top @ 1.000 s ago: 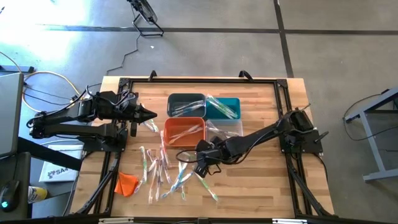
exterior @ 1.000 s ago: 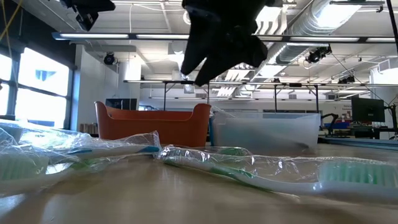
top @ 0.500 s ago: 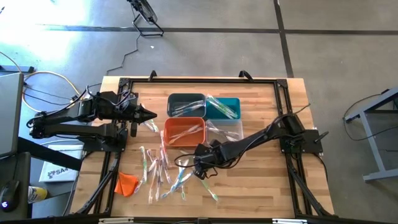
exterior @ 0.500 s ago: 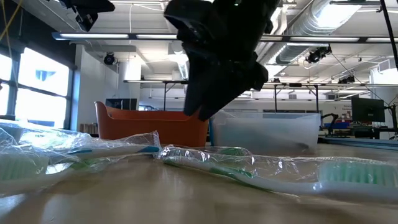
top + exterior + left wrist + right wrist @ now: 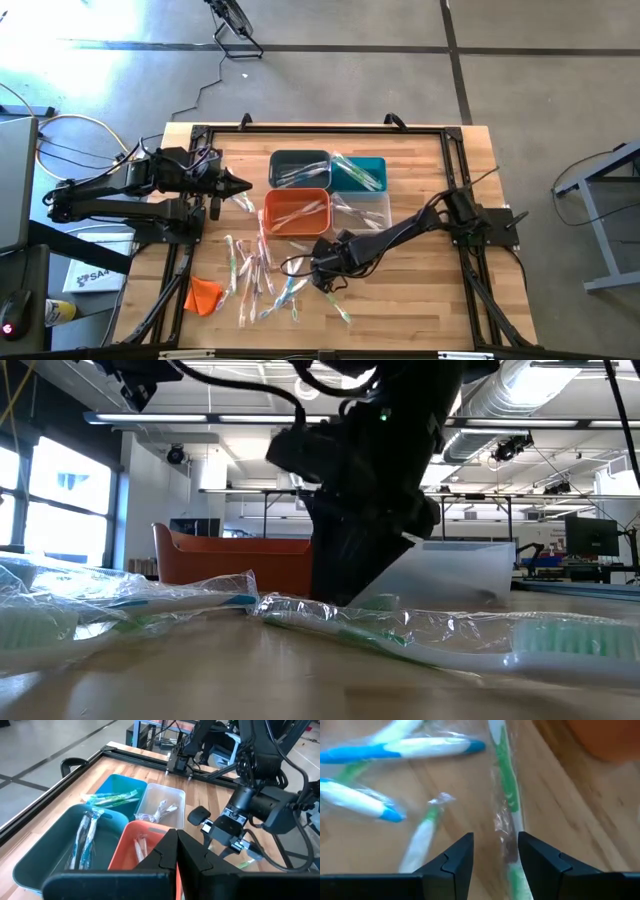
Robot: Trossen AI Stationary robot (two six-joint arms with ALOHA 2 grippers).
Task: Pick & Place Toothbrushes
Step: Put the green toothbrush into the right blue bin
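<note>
With its two dark fingers spread, we see the right gripper (image 5: 494,851) low over a clear-wrapped green-and-white toothbrush (image 5: 509,795), whose long axis runs straight out between them.

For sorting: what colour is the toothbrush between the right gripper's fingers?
Green and white toothbrush, clearest in the right wrist view.

Wooden tabletop (image 5: 420,290) with bins and scattered toothbrushes

Four bins stand together near the middle: a dark grey bin (image 5: 298,166) beside a teal bin (image 5: 360,173), with an orange bin (image 5: 296,212) and a clear bin (image 5: 362,209) next to them. Loose wrapped toothbrushes (image 5: 262,278) lie spread over the bare wood toward the near edge, and a small orange lump (image 5: 204,295) lies near the corner beside them.
</note>
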